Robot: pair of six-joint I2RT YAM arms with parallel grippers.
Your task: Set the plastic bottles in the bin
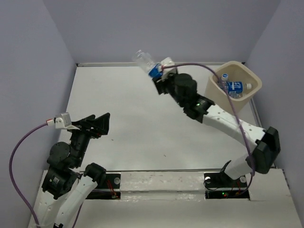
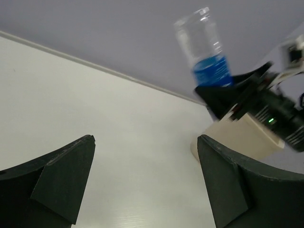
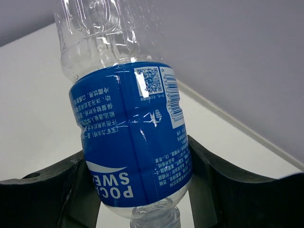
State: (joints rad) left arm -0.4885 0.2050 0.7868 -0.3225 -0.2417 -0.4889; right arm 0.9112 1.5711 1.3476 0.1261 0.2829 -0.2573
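Left arm is sitting at the near-left of the table (image 1: 133, 123), idle: the left fingers (image 2: 61, 185) are standing spread wide with nothing between them, only bare table under them. Right arm is reaching out across the middle toward the far edge. The right fingers (image 3: 228, 194) are pinching the held bottle (image 3: 133, 142) around the lower part of its blue label, one finger on each side. Neck end is sitting down toward the wrist; the clear base is pointing away. From above, the bottle's long axis is running from the fingers up and out to the far left, lifted off the table and tilted. The bin (image 1: 237, 63) is standing at the far right corner, to the right of the right fingers and apart from them, so the bottle is pointing away from it. Another labelled bottle (image 1: 232, 88) is lying inside the bin. Judgement: carry step under way; the right arm, much the nearer to the bin, needs to be swinging right until the bottle is hanging over the rim before the fingers are opening. No other bottles are showing on the table.
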